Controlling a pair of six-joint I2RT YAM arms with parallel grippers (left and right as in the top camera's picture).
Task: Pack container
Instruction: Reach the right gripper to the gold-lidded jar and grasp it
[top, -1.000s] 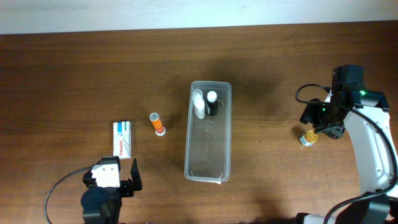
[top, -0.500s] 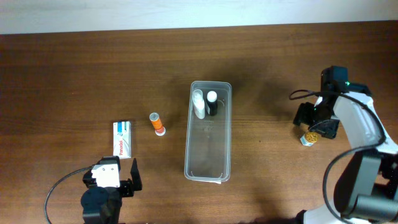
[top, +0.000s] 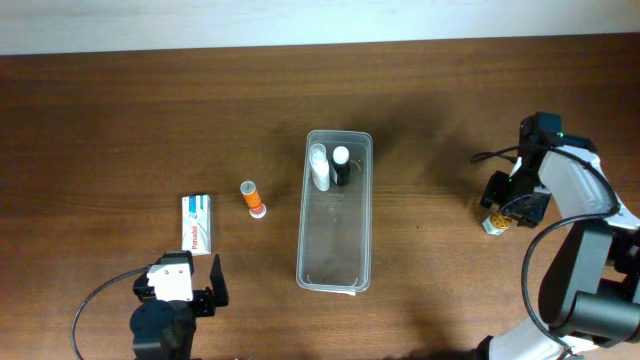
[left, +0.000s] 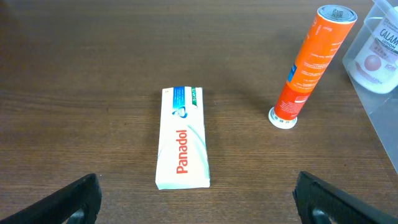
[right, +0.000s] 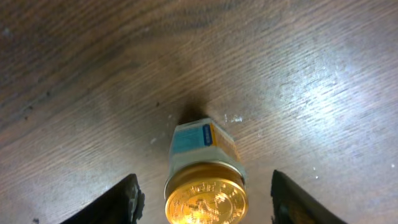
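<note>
The clear plastic container (top: 335, 215) stands mid-table with a white bottle (top: 319, 166) and a black bottle with a white cap (top: 342, 164) at its far end. Its corner also shows in the left wrist view (left: 380, 106). My right gripper (top: 503, 212) is open, its fingers on either side of a small jar with a gold lid (right: 206, 188), not touching it. My left gripper (top: 185, 290) is open and empty near the front edge. Ahead of it lie a white Panadol box (left: 183, 139) and an upright orange tube (left: 309, 63).
In the overhead view the Panadol box (top: 198, 223) and the orange tube (top: 253, 199) sit left of the container. A black cable (top: 100, 300) loops by the left arm at the front edge.
My right gripper has come down to the gold-lidded jar, its wrist turning. The left arm and the other objects have not moved.
</note>
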